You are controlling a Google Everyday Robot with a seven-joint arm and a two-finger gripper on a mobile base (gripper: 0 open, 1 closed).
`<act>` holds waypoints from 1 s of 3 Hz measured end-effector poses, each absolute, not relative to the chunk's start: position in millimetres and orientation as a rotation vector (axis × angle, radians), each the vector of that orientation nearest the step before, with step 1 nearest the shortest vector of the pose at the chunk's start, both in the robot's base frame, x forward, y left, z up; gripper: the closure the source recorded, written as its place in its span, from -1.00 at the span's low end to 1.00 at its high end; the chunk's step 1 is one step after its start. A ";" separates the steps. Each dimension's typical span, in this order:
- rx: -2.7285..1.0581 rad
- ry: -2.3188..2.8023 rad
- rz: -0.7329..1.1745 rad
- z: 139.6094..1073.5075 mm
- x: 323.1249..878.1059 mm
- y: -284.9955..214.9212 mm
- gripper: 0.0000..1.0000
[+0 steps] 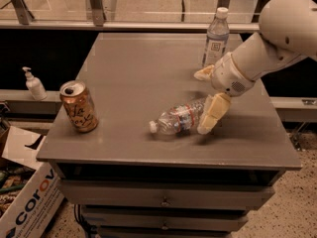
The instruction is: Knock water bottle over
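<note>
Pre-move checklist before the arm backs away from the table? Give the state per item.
1. Water bottle lying on its side: ok.
2. Water bottle fully on the table, away from the edges: ok.
3. Gripper clear of the water bottle: not ok, it sits at the base end.
4. Tall bottle upright at the back: ok.
5. Can upright, well left of the gripper: ok.

One camera looks steeply down across the tabletop (129, 68) from above its front edge, close in, with the gripper (203, 102) right of the view's centre.
</note>
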State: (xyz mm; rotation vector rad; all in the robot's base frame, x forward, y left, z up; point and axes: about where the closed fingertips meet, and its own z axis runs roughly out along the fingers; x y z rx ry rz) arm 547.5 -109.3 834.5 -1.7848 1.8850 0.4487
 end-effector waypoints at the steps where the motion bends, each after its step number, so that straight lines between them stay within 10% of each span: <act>1: -1.646 1.904 0.525 839.3 549.0 -130.7 -1.00; 3: -1.531 1.897 0.572 847.4 542.6 -155.1 -1.00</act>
